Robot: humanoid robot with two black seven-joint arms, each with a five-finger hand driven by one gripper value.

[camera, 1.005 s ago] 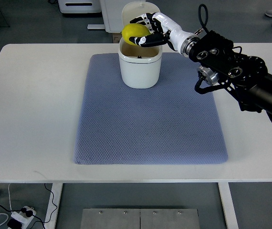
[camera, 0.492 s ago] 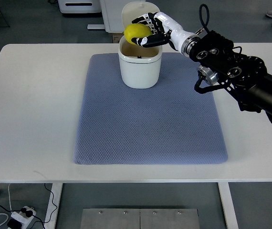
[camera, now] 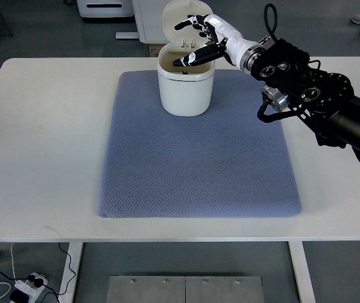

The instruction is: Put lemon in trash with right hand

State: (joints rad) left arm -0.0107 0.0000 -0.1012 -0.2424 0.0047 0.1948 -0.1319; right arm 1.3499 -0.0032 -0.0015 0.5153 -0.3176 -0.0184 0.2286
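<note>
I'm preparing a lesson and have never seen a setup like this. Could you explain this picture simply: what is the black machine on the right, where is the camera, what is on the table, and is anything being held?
The one camera looks steeply down from the robot's own side. The black machine is the robot's right arm, ending in a white and black right hand with fingers. It reaches in from the right edge. No left arm shows. On the white table lies a blue-grey mat. At the mat's far edge stands a white trash bin, its lid tipped up. The hand hovers over the bin's opening with fingers spread, holding nothing. No lemon is visible.
</note>
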